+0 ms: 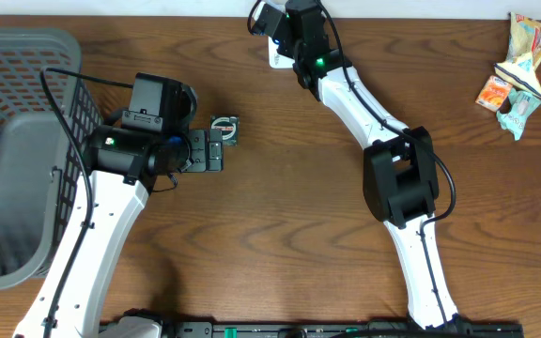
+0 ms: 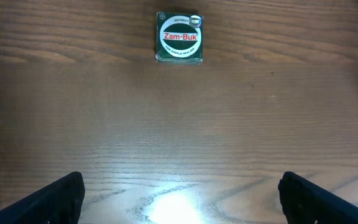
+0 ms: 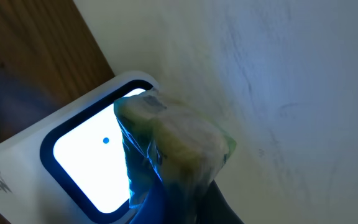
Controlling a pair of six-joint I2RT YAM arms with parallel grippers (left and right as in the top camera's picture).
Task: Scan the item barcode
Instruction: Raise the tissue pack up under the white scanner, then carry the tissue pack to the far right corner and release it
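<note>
My right gripper [image 3: 188, 202] is shut on a small item in a crinkly clear wrapper, yellowish green [image 3: 176, 140]. It holds the item right against the lit window of the white barcode scanner [image 3: 82, 158]. Overhead, that gripper [image 1: 269, 21] is at the table's far edge over the scanner [image 1: 276, 58], and the item is hidden under it. A green Zam-Buk box [image 2: 179, 38] lies flat on the wood, well ahead of my left gripper [image 2: 182, 202], which is open with nothing between its fingers. From overhead the box [image 1: 224, 130] sits just past the left gripper [image 1: 212, 150].
A grey mesh basket [image 1: 26, 56] with a grey liner fills the left side. Several snack packets [image 1: 517, 75] lie at the back right corner. The right arm [image 1: 397, 178] stretches across the middle right of the wooden table.
</note>
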